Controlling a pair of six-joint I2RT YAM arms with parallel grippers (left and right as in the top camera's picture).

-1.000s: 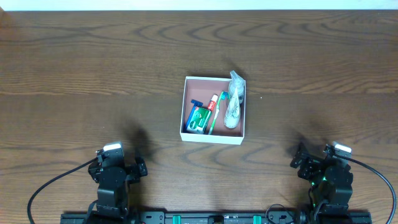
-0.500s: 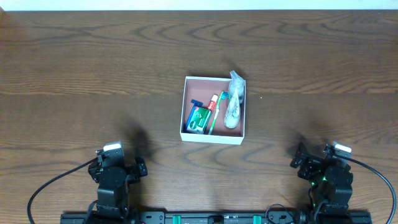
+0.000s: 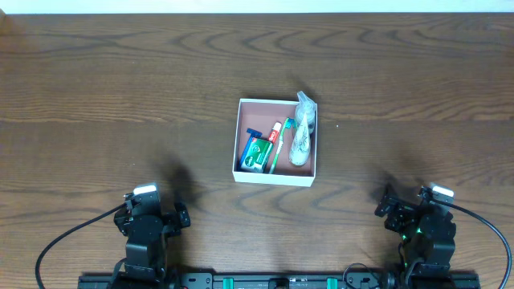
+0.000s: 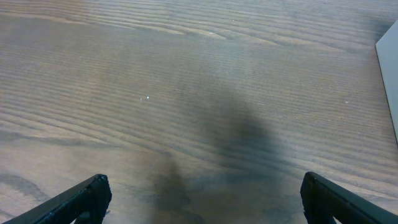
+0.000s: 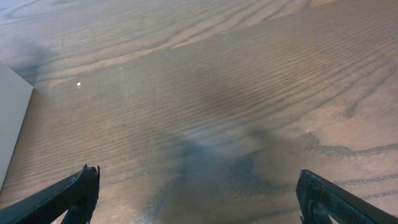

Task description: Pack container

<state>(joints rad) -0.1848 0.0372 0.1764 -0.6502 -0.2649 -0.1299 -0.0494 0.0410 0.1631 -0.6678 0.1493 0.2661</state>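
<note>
The container (image 3: 275, 176) is seen at the middle of the table (image 3: 96, 96), and it appears already packed: a green box (image 3: 256, 155), a blue razor (image 3: 252, 133), a red-and-white tube (image 3: 276, 132) and a green toothbrush (image 3: 279, 148) are laid inside it. A clear wrapped bundle (image 3: 302, 128) is set against its right wall, with its top poking just over the far right corner. Both arms are parked well short of the container, on its near side. The left gripper (image 4: 202, 193) is held wide open with nothing between its fingers, and the right gripper (image 5: 199, 193) is likewise spread and empty. The step in hand is judged to be the rest at the end of packing. It is done well if both arms are kept well clear of the thin white walls, so that nothing is nudged. If anything more is attempted, only the protruding bundle would need to be pressed down gently. Compared with the frames from a second and half a second earlier, no change is found: the container, its contents and both arms are placed exactly as before.
</note>
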